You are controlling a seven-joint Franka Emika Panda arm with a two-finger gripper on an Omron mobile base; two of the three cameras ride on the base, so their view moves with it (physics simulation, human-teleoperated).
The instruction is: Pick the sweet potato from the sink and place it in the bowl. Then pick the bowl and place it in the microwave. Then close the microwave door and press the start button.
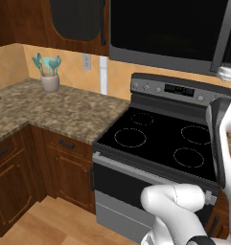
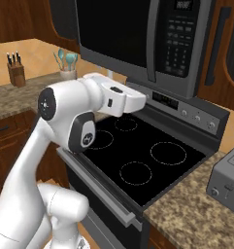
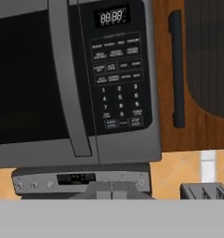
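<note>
The microwave (image 2: pixel 138 34) hangs over the stove, and its door (image 3: pixel 25 74) with the dark glass window is closed. A grey vertical handle (image 3: pixel 69 79) separates the door from the button panel (image 3: pixel 118 79), which carries a lit display at its top. My gripper (image 3: pixel 112 189) is shut with nothing in it, its tips together low in the hand view, and it points at the microwave's front from a short distance, below the panel. In the right base view the hand (image 2: pixel 130 101) hovers over the stove. The sweet potato, the bowl and the sink are out of view.
A black stove (image 2: pixel 138 155) with a grey control strip (image 3: pixel 81 179) lies under my arm. A toaster (image 2: pixel 227 180) stands on the counter at right. A utensil cup (image 1: pixel 50 79) and a knife block (image 2: pixel 15 73) stand at left. A dark cabinet handle (image 3: pixel 177 69) is next to the microwave.
</note>
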